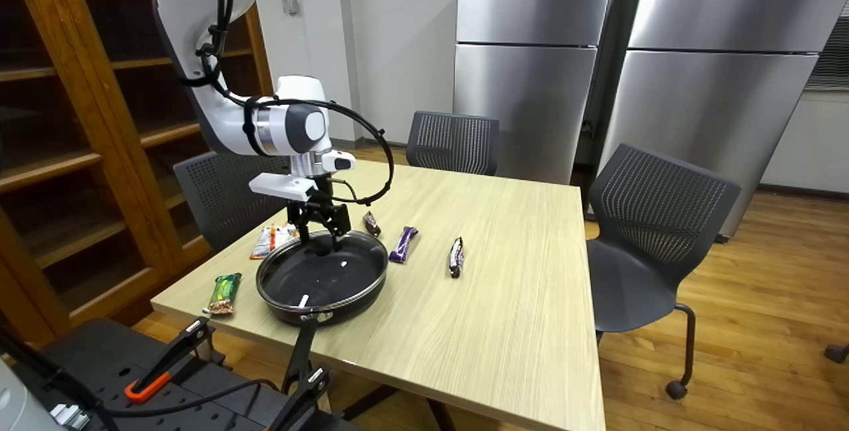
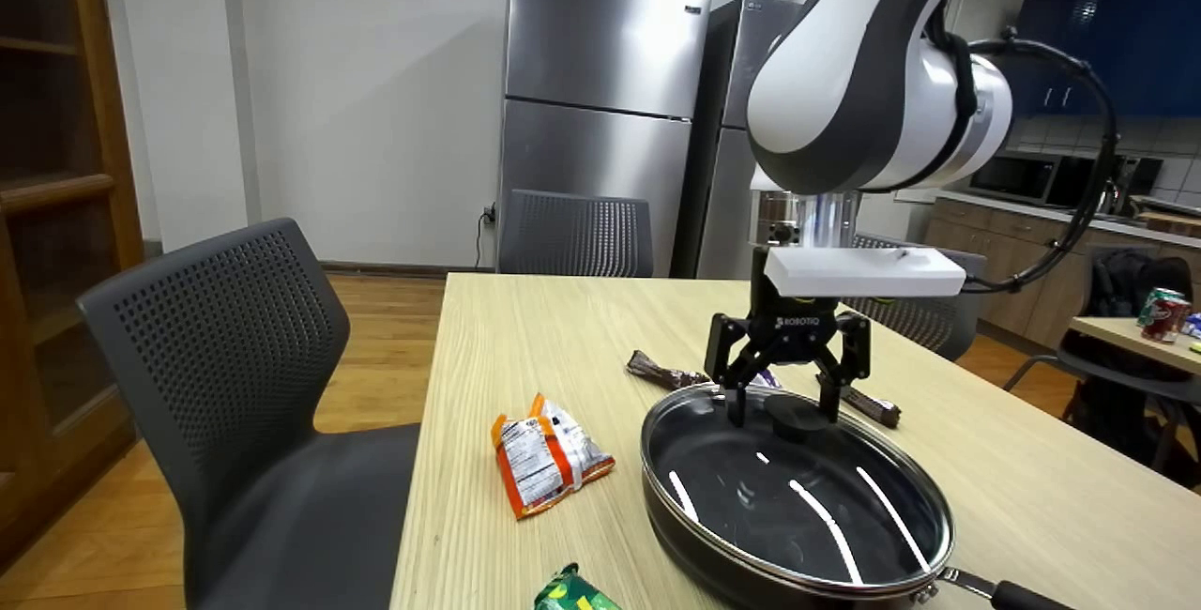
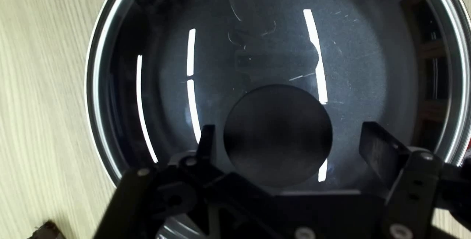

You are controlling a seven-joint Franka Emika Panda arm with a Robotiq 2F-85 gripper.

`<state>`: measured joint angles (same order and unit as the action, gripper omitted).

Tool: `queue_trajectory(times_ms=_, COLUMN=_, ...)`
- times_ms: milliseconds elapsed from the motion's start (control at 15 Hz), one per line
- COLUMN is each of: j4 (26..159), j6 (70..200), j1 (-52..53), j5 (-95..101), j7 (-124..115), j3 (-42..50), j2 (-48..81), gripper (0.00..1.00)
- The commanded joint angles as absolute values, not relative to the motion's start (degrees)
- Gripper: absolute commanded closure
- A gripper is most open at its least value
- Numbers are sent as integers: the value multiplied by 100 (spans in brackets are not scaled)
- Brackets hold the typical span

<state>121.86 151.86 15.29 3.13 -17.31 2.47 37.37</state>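
A: What is done?
B: The gripper (image 2: 782,409) stands over the lid (image 2: 774,507), fingers (image 3: 379,154) wide apart either side of its knob (image 3: 278,136), holding nothing.
A: Outstanding?
B: No grip is made; lid sits on the pan (image 2: 677,542).

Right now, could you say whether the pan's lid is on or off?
On: the clear lid covers the pan, no gap showing between them.
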Motion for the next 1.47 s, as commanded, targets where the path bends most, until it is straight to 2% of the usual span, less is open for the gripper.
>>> queue_trajectory(times_ms=0, j4=12185, j6=15208, j1=1632, j5=362, j7=-1901, j3=304, j2=3750, gripper=0)
queue_trajectory(times_ms=200, j4=12172, j6=15182, j1=1632, j5=358, j7=-1888, j3=297, j2=3773, gripper=2)
queue_trajectory(times_ms=267, j4=12187, j6=15200, j1=1638, j5=365, j7=-1887, j3=300, j2=3764, gripper=26)
queue_trajectory(times_ms=400, j4=12210, j6=15214, j1=1639, j5=363, j7=-1887, j3=300, j2=3738, gripper=31)
queue_trajectory(times_ms=600, j4=12249, j6=15224, j1=1658, j5=386, j7=-1914, j3=348, j2=3680, gripper=53)
queue_trajectory(times_ms=733, j4=12278, j6=15221, j1=1644, j5=380, j7=-1898, j3=349, j2=3646, gripper=62)
queue_trajectory(times_ms=1400, j4=12651, j6=15231, j1=1386, j5=223, j7=-1611, j3=165, j2=3140, gripper=62)
